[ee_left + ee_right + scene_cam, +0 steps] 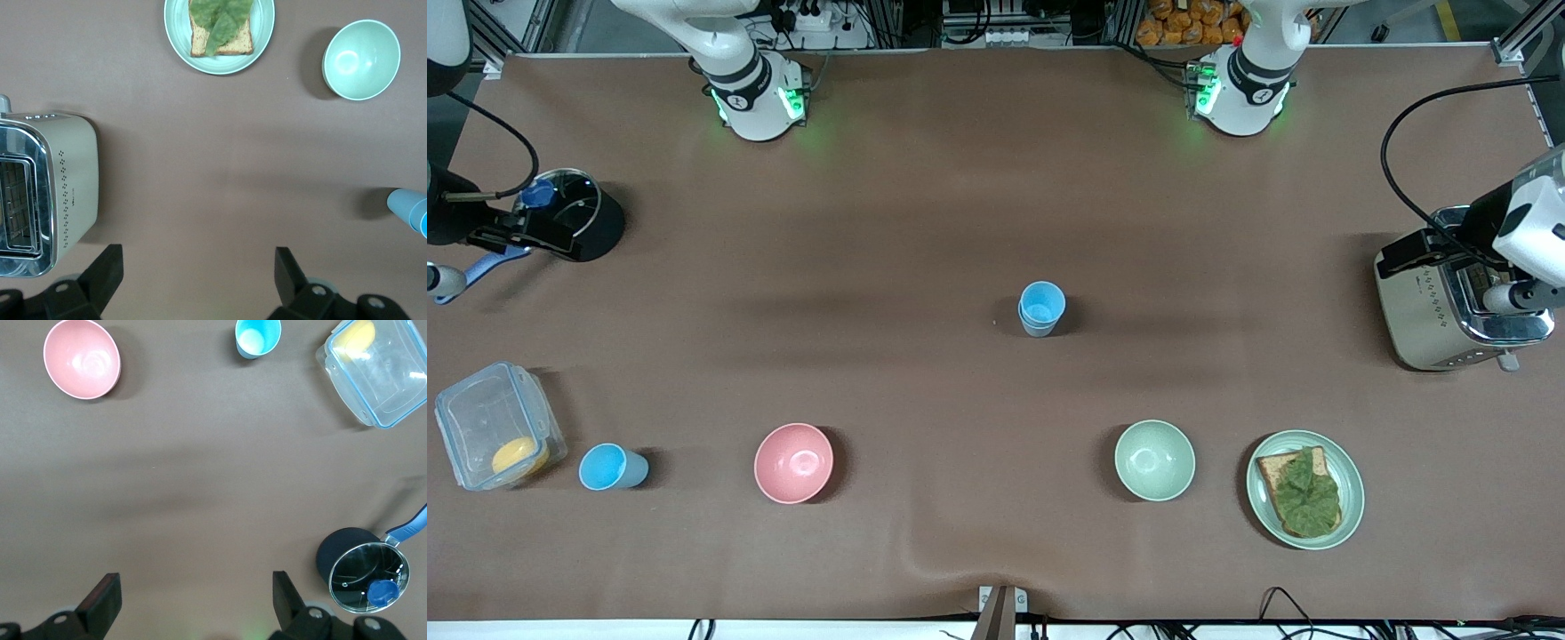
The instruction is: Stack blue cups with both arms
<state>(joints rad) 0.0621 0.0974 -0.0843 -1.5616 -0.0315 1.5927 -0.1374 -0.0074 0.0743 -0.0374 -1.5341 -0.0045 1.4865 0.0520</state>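
In the middle of the table stands a blue cup point(1041, 308) showing two rims, one cup nested in another; its edge shows in the left wrist view point(410, 208). A single blue cup point(609, 467) point(257, 337) stands upright near the front camera at the right arm's end, beside a clear container. My left gripper point(198, 267) hangs open and empty high over bare table next to the toaster. My right gripper point(198, 590) hangs open and empty over bare table next to the black pot. Both are well away from the cups.
A pink bowl point(793, 462), a pale green bowl point(1154, 460) and a green plate point(1263, 493) with toast line the near side. A clear container point(494, 425) holds a yellow thing. The toaster point(1449, 311) and a black pot point(583, 213) stand at the table's ends.
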